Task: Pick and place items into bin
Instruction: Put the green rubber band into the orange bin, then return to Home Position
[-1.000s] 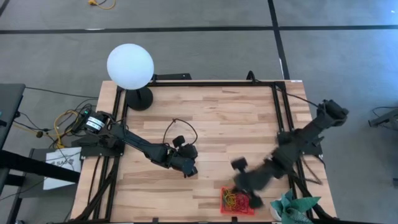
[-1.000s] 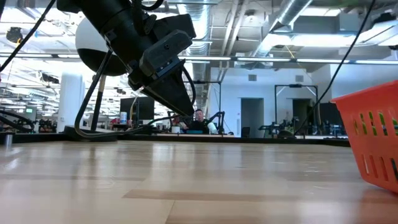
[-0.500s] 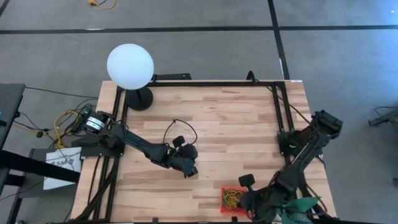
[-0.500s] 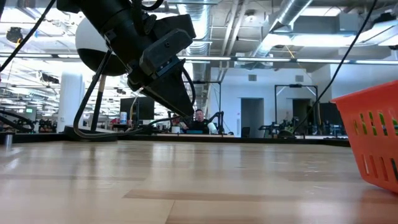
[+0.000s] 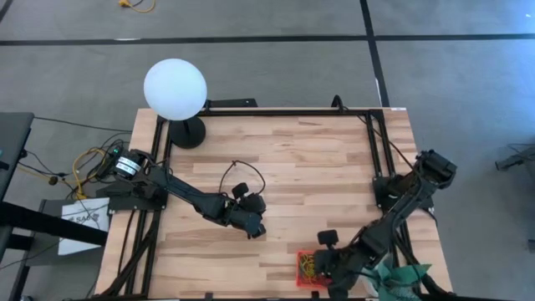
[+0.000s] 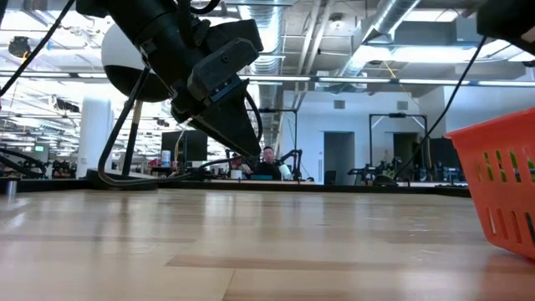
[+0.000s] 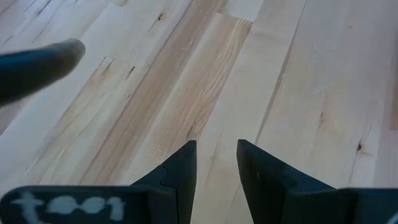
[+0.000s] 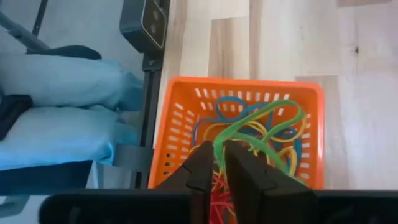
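Right end effector (image 8: 221, 163) pinches a green loop (image 8: 261, 127) over the orange bin (image 8: 176, 124).

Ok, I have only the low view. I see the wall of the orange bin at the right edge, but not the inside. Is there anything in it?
Observer: Yes. The bin holds a tangle of bands: yellow, blue, green and red.
Operator: And where is the right gripper? I cannot find it.
Observer: The right gripper is directly over the bin, with a green band looping out from its tip.
Operator: Does the left gripper hold something?
Observer: No. The left gripper is open with nothing between its fingers, above the bare wood of the table.
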{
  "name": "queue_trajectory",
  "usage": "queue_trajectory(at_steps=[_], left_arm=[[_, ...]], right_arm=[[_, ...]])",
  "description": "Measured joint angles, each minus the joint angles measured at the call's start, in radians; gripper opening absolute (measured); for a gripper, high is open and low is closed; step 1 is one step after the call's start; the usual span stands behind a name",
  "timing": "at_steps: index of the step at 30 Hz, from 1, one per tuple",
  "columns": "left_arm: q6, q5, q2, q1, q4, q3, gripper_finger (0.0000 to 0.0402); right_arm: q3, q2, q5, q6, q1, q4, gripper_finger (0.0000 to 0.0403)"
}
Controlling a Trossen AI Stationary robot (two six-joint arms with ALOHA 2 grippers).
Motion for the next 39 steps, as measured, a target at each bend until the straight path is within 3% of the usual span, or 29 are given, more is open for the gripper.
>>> queue_trajectory(at_steps=[10,17,22,27,32,35,38,39], left_arm=[[-0.022,0.004,0.000,0.000,0.000,0.000,0.0107],[-0.028,0.154,0.000,0.000,-0.019,0.000,0.0107],[-0.009,0.173,-0.004,-0.001,-0.040,0.002,0.0107],[-0.048,0.187,-0.118,0.002,-0.153,0.008,0.0107],[-0.076,0.068,-0.365,-0.052,-0.308,0.008,0.0107],[-0.079,-0.072,-0.546,-0.122,-0.404,-0.002,0.0107],[-0.080,-0.250,-0.724,-0.220,-0.413,-0.063,0.0107],[-0.078,-0.311,-0.787,-0.261,-0.399,-0.105,0.0107]], right_arm=[[0.000,-0.003,-0.104,0.000,-0.041,-0.007,0.0077],[0.000,-0.010,-0.120,-0.134,-0.057,-0.026,0.0076],[0.001,-0.010,-0.093,-0.208,-0.081,-0.050,0.0076],[0.001,-0.108,-0.098,-0.164,-0.166,-0.223,0.0076],[0.000,-0.305,-0.070,-0.156,-0.224,-0.455,0.0076],[-0.004,-0.451,0.097,-0.196,-0.209,-0.538,0.0076],[-0.069,-0.609,0.316,-0.298,-0.176,-0.462,0.0076],[-0.107,-0.666,0.341,-0.352,-0.167,-0.406,0.0076]])
